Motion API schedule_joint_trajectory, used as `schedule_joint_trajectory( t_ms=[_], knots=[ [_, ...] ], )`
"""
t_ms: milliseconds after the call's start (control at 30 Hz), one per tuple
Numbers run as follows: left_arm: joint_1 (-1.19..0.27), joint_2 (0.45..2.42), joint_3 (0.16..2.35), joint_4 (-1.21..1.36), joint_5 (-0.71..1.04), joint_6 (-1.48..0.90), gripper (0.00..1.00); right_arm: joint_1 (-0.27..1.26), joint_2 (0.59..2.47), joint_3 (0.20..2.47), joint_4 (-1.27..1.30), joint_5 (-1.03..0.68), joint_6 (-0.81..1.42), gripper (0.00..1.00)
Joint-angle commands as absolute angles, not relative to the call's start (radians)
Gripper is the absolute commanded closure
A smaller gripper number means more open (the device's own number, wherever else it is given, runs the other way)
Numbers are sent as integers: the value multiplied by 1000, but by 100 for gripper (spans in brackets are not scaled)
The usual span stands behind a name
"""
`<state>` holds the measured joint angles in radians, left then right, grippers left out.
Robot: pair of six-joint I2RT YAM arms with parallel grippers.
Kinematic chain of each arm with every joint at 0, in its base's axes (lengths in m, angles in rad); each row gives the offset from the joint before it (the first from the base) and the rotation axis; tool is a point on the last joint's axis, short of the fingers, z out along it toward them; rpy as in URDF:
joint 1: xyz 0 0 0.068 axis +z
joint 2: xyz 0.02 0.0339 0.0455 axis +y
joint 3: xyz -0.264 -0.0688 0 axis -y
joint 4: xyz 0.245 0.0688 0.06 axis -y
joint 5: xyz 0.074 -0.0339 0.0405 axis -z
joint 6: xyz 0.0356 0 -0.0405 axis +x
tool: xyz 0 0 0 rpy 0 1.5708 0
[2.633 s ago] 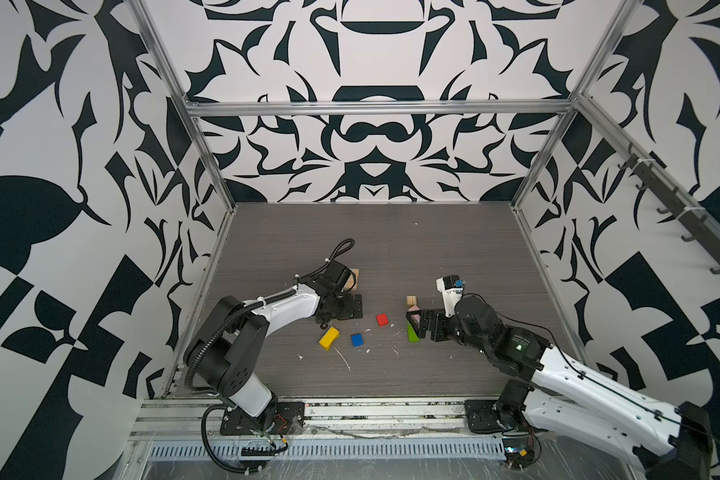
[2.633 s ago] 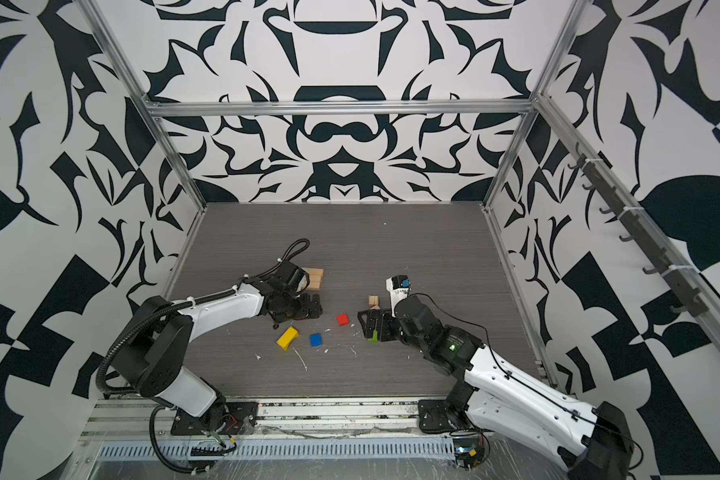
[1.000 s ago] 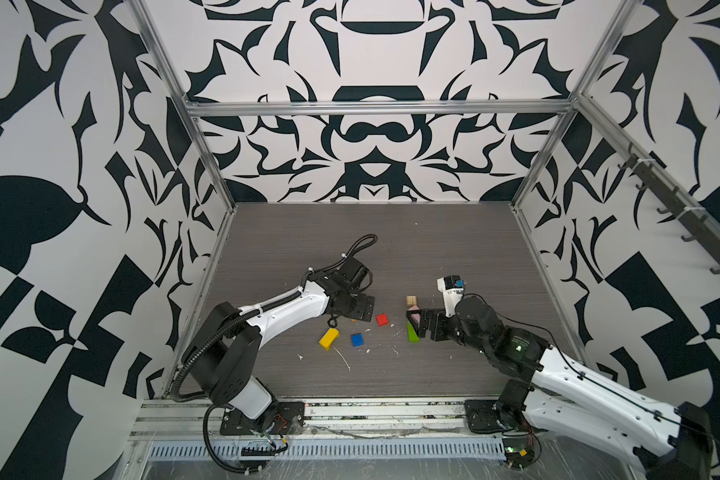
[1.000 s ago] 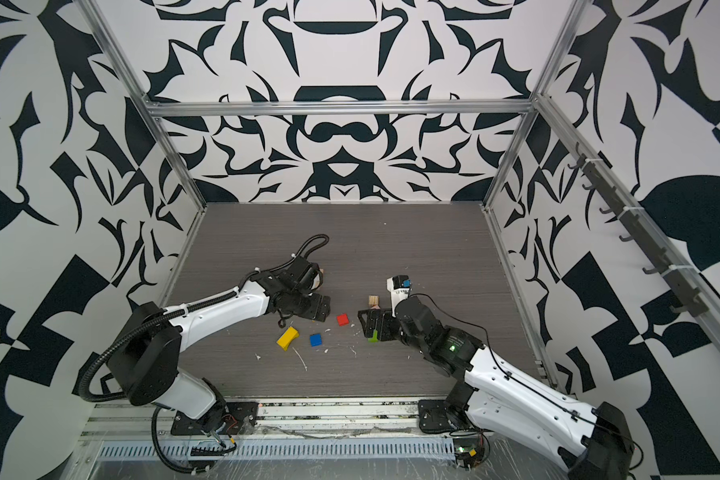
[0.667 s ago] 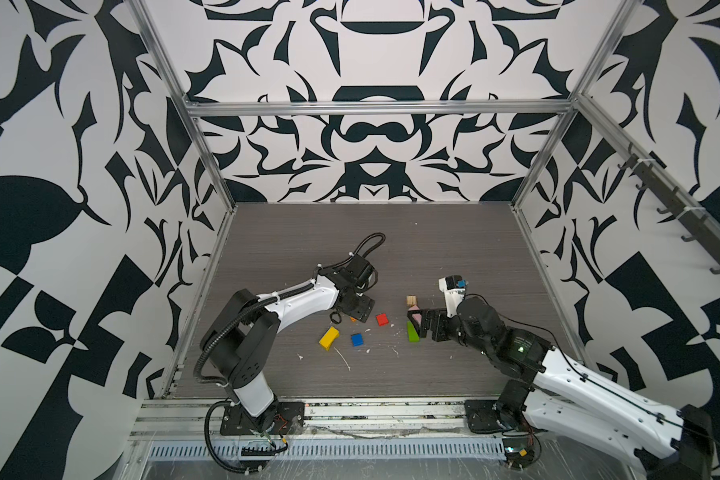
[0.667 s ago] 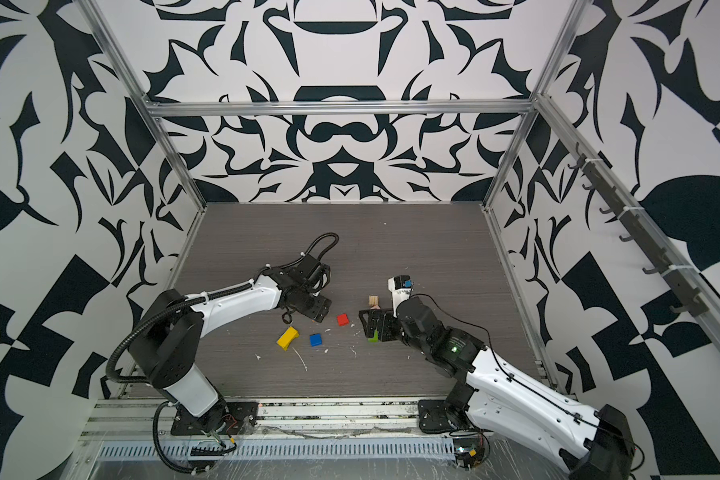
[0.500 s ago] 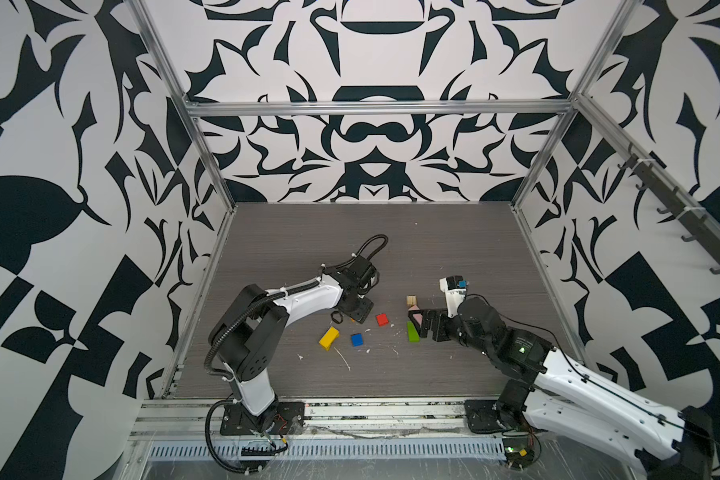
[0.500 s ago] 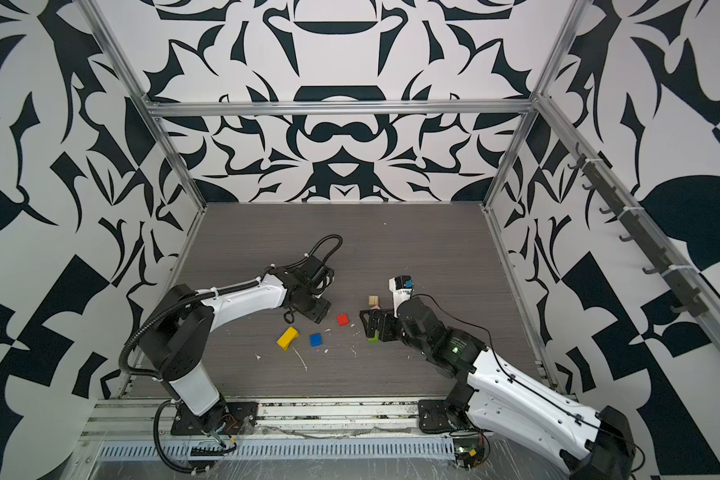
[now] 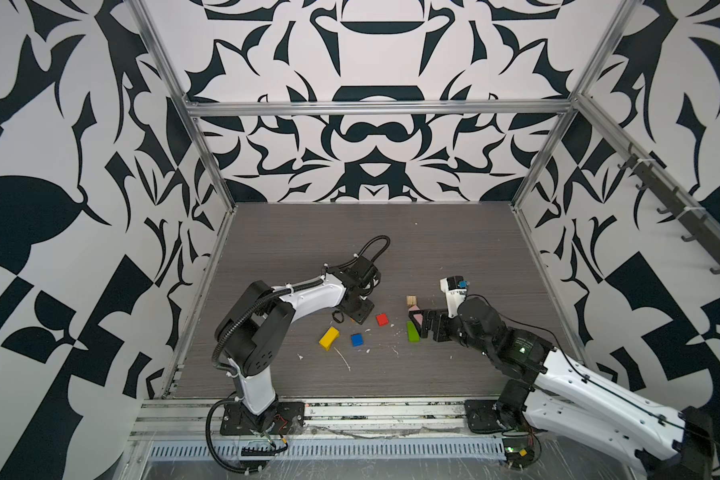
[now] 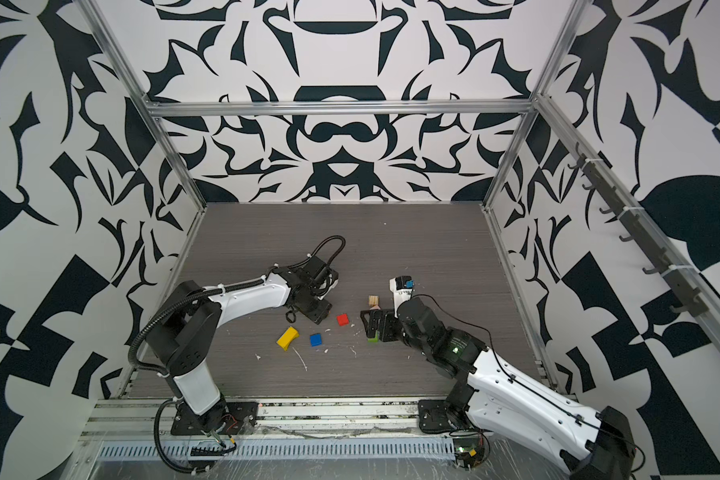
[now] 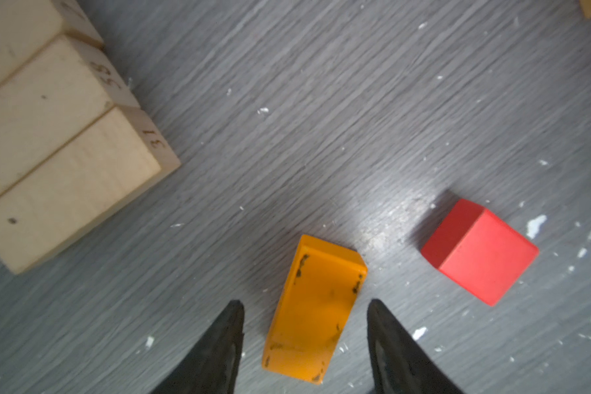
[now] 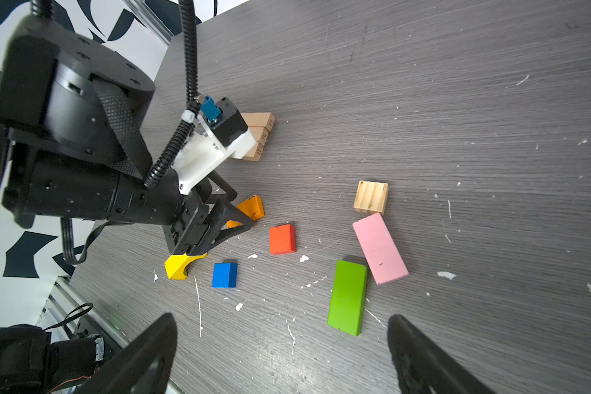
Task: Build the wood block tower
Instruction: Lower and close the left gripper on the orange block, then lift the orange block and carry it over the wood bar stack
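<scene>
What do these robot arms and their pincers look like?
The left arm and right arm have white shells with black joints and bases. A ribbed black cable loops over the left wrist. The left gripper and right gripper end in black, pointed fingers. A green light glows on the right arm.

3 tan planks [image 12: 260, 136]: flush side by side, ends numbered 29, 58, 31.
1 orange block [image 11: 316, 307]: oblong, paint chipped along the edges, near the planks.
1 red block [image 12: 282, 238]: short, just beside the orange one.
1 yellow block [image 9: 329, 337]: arch cut into one face.
1 blue cube [image 12: 224, 274]: near the yellow.
1 green plank [image 12: 347, 296]: one end near the pink.
1 pink plank [image 12: 379, 247]: angled, its far end just beside the tan cube [image 12: 371, 197], which is grooved on top.
All lie single-layer on the table [image 12: 458, 85].
</scene>
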<state>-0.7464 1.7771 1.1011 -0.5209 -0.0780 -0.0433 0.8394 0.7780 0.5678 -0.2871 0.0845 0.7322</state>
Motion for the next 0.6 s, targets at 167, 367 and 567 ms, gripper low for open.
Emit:
schedule_joint_trajectory(
  t_ms=[167, 367, 567],
  knots=[
    [-746, 1817, 1127, -555, -61, -44, 44, 843, 766, 568, -283, 107, 734, 1],
    [-745, 1830, 1137, -559, -67, -57, 46, 843, 758, 568, -291, 110, 732, 1],
    [-745, 1849, 1144, -558, -64, -73, 51, 843, 761, 574, -295, 112, 728, 1]
  ],
)
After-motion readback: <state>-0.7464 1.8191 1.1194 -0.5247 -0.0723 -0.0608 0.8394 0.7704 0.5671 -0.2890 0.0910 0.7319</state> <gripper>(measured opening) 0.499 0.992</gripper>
